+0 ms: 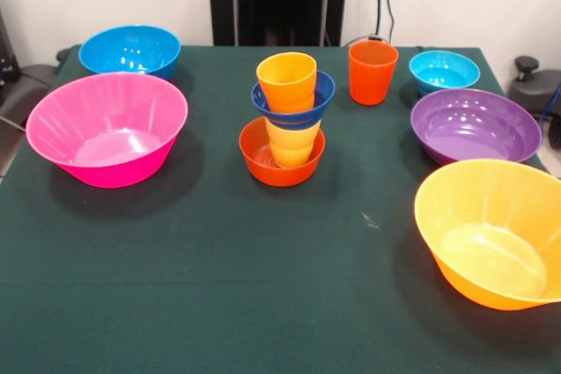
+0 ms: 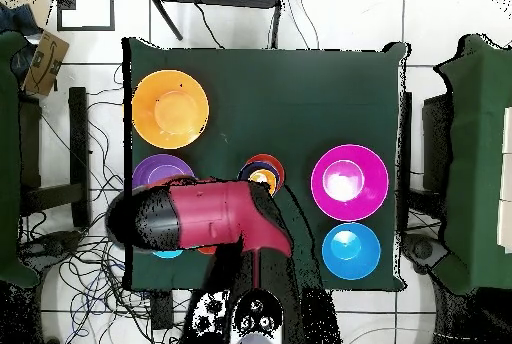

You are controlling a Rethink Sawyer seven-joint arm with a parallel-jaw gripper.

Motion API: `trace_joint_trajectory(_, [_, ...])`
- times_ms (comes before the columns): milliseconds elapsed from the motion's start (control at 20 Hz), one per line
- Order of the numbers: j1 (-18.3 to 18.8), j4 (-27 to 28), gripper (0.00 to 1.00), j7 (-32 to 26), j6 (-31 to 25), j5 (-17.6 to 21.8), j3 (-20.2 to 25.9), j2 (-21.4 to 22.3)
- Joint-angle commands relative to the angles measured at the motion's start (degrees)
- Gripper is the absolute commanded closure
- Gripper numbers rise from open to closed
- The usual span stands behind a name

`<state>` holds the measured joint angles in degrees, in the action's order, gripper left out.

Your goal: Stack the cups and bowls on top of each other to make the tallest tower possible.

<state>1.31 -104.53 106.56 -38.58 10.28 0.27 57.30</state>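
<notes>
Overhead view only gives us the red arm (image 2: pixel 215 215) over the table's (image 2: pixel 300 90) lower left; we can't spot the gripper, tower (image 1: pixel 289 120) stands untouched mid-frame

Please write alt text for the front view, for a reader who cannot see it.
At the middle of a green table stands a tower: orange-red bowl, yellow cup, dark blue bowl, light orange cup. Around it sit a pink bowl, blue bowl, red-orange cup, cyan bowl, purple bowl and yellow-orange bowl. The gripper's dark fingertips show at the top, right of centre.
</notes>
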Motion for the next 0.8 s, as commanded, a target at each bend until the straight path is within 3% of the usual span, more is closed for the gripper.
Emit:
trace_joint_trajectory(50, [-5.38,-9.42,0.0,12.52,-0.31,-2.99,0.61,1.47])
trace_joint_trajectory(200, [-5.87,-11.31,0.0,12.18,4.82,-4.22,1.25,-0.28])
trace_joint_trajectory(400, [-4.49,-11.55,0.0,9.85,7.25,-5.17,2.21,-3.4])
trace_joint_trajectory(800, [-9.74,-10.36,0.0,14.79,14.49,-3.75,-1.25,-9.78])
